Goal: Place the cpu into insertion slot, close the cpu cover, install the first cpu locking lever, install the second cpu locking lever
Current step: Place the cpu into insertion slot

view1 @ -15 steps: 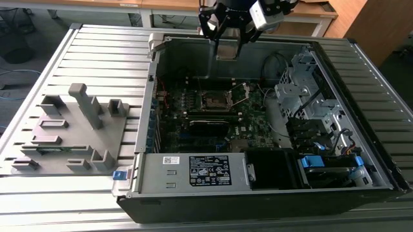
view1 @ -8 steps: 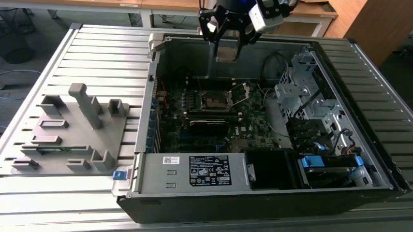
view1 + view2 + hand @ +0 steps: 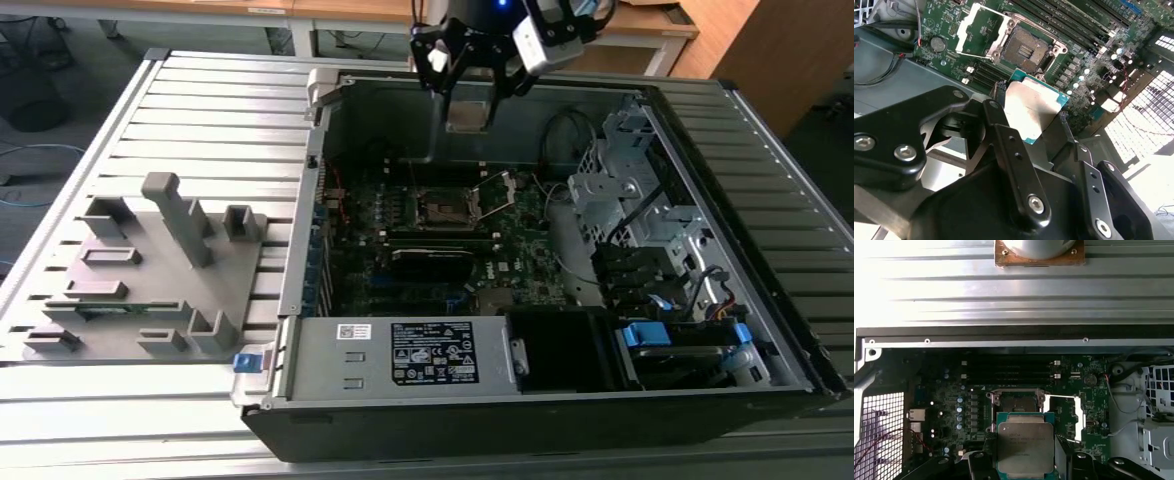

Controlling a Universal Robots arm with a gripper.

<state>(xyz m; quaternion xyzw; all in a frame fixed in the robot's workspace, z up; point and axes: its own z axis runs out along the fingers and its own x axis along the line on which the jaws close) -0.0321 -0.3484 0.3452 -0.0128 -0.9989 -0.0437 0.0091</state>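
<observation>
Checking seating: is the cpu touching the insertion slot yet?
Apart. In the exterior view the cpu hangs well above the insertion slot, with open space between them.

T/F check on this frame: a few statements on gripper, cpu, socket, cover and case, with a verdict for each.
1. The gripper is shut on the cpu. True.
2. The cpu is seated in the insertion slot. False: the slot is empty, and the cpu is held off the motherboard, apart from the slot.
3. The cpu cover is closed over the insertion slot. False: it is swung open and lies beside the slot.
4. In the exterior view, the gripper is above the open computer case. True.
</observation>
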